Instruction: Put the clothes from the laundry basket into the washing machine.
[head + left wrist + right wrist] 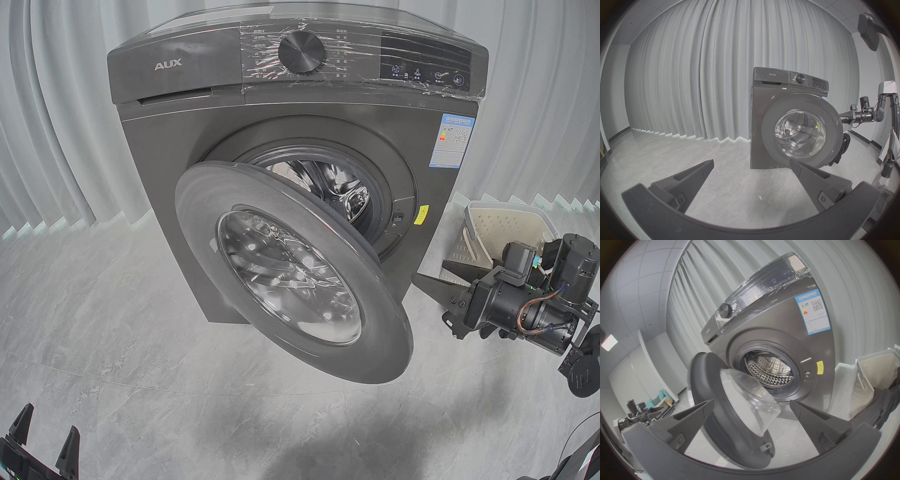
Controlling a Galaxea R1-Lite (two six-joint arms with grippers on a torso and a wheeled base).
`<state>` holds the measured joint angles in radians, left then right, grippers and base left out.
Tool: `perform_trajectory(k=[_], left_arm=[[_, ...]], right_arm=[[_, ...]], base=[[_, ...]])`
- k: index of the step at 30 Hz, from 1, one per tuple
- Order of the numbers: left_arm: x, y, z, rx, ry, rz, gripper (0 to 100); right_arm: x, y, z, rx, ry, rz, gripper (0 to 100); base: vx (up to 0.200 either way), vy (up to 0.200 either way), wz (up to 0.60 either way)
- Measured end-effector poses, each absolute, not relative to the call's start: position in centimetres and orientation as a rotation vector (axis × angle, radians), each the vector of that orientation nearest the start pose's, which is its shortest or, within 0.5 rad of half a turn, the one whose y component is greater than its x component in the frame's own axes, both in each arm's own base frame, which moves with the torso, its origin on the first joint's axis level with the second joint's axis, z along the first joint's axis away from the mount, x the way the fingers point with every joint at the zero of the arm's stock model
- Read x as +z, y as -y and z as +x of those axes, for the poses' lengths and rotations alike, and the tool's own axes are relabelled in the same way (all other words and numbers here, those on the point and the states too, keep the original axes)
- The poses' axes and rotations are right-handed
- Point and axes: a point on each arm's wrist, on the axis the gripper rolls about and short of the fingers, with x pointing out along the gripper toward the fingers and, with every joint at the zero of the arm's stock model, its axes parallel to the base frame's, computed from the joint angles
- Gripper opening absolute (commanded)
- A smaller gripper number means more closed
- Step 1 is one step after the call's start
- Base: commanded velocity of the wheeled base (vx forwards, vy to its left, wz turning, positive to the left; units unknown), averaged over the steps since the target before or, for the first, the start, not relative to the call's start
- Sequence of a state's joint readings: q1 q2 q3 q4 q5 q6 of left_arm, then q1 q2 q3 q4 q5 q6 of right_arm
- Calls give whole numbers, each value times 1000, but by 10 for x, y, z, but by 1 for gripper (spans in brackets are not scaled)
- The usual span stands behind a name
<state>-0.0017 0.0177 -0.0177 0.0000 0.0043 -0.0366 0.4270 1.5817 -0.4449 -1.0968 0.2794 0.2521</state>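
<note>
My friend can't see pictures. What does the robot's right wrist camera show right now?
A grey washing machine stands with its round door swung open, showing the shiny metal drum inside. Beside the machine sits a pale laundry basket with dark clothes at its edge. The right gripper is open and empty, aimed toward the machine.

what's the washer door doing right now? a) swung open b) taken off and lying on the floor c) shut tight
a: the door stands swung out from the washer, so the drum shows behind it.
</note>
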Motion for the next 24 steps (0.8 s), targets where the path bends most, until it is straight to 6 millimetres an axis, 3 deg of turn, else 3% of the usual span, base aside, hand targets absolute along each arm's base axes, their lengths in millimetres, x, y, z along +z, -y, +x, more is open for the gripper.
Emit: perform_trajectory(k=[7,14,19,24], left_arm=[[81,0,-23,3,0,-37,100],[81,0,-23,3,0,-37,100],[81,0,-23,3,0,-37,100],[81,0,-23,2,0,-37,100]], right_arm=[[139,-112,237,612,-186,175,100],[112,-126,224,667,-269,135,100],[106,-137,211,725,-293,109,100],[110,-140,215,709,-267,110,100]], base=[[0,0,0],[0,0,0],[0,0,0],[0,0,0]])
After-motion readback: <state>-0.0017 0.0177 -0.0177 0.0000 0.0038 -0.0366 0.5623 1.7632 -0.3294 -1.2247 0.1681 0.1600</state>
